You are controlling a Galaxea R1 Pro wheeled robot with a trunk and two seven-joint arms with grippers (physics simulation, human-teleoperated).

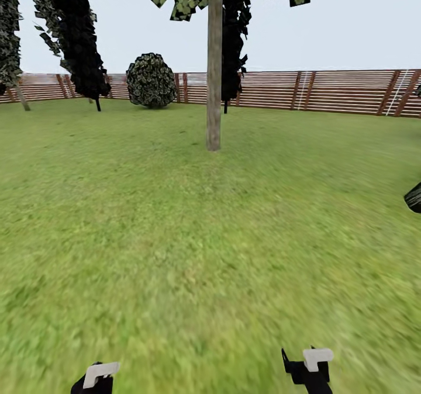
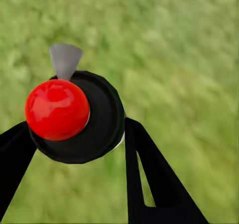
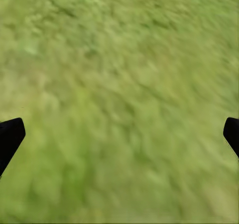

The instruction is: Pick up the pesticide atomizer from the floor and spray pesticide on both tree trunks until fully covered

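In the left wrist view the pesticide atomizer (image 2: 97,119), a black round bottle with a red ball (image 2: 57,109) and a grey nozzle (image 2: 65,59), sits between the dark fingers (image 2: 149,174) of my left gripper (image 2: 74,139), which is shut on it. My left gripper (image 1: 96,376) is low in the head view, over the grass floor (image 1: 193,253). My right gripper (image 1: 310,367) hangs beside it, and its wrist view shows it (image 3: 119,134) open over bare grass. One tree with a straight grey-tan trunk (image 1: 214,78) stands ahead on the lawn, some way off.
A brown slatted fence (image 1: 339,90) closes the far side of the garden. A round bush (image 1: 151,81) and near-black conifers (image 1: 79,37) stand along it. A thin leaning trunk (image 1: 22,97) is at the far left. A dark object (image 1: 414,198) pokes in at the right edge.
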